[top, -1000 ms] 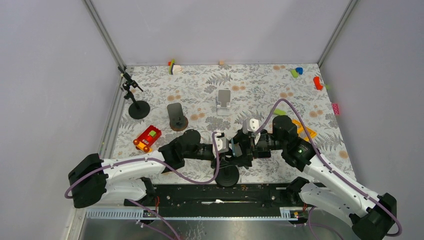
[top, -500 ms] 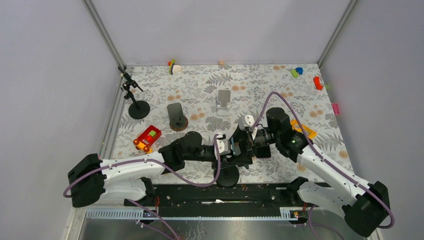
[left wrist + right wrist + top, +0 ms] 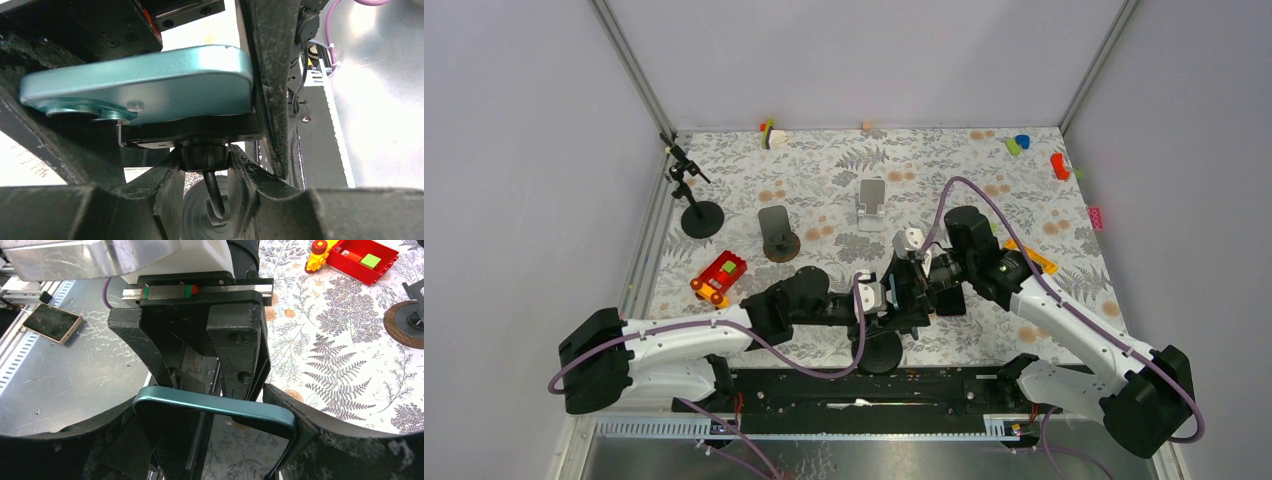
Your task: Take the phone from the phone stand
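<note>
The teal phone (image 3: 150, 85) sits on top of a black phone stand, whose ball neck (image 3: 205, 157) is pinched between my left gripper's fingers. My left gripper (image 3: 205, 156) is shut on that neck, above the stand's round base (image 3: 207, 217). My right gripper (image 3: 215, 415) is shut across the phone (image 3: 220, 407), one finger on each long edge. In the top view both grippers meet near the table's front: the left gripper (image 3: 882, 305) and the right gripper (image 3: 914, 288) are above the round black base (image 3: 880, 353). The phone itself is mostly hidden there.
A silver stand (image 3: 872, 205), a black stand on a brown base (image 3: 777, 233) and a black tripod (image 3: 694, 205) stand behind. A red toy truck (image 3: 719, 277) lies left and an orange piece (image 3: 1034, 260) right. Small blocks line the back edge. A small phone (image 3: 50, 322) lies on the metal front shelf.
My right arm's elbow has swung back and to the left, and its gripper has turned slightly. The left arm has hardly moved.
</note>
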